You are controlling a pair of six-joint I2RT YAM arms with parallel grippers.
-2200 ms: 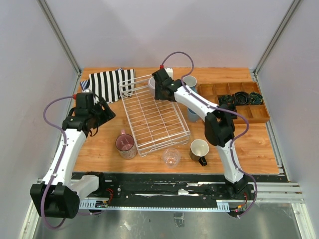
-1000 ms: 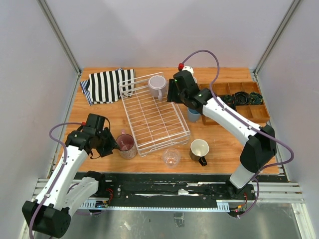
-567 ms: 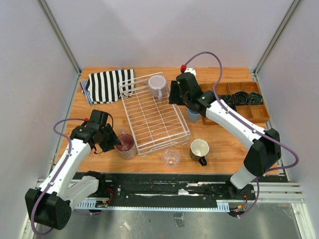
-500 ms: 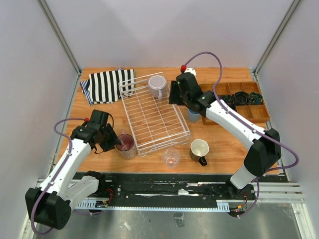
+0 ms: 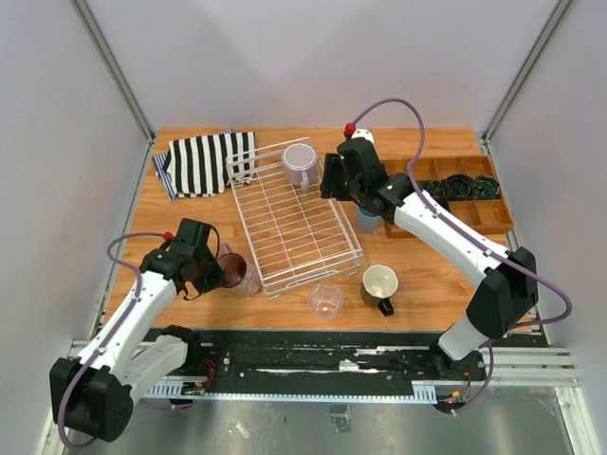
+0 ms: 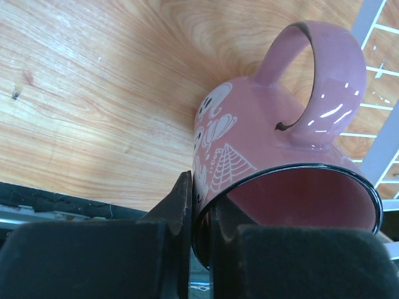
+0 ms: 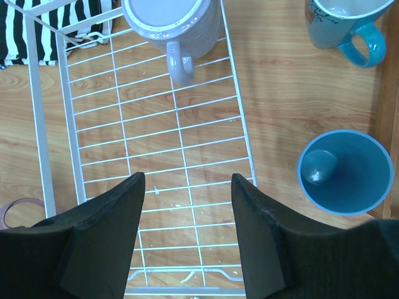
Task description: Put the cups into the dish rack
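The left wrist view and the top external view show the left gripper (image 6: 199,208) pinching the pink mug (image 6: 262,156) by its rim, lower left, just beside the rack (image 5: 248,203). Centre frame, the right gripper (image 7: 187,185) hangs spread over bare wire; a grey cup (image 7: 169,17) fills the rack's top corner.

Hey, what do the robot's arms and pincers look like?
The left arm and right arm have white links with black joints and looping purple cables. The left pincer and right pincer have two matte black fingers each.
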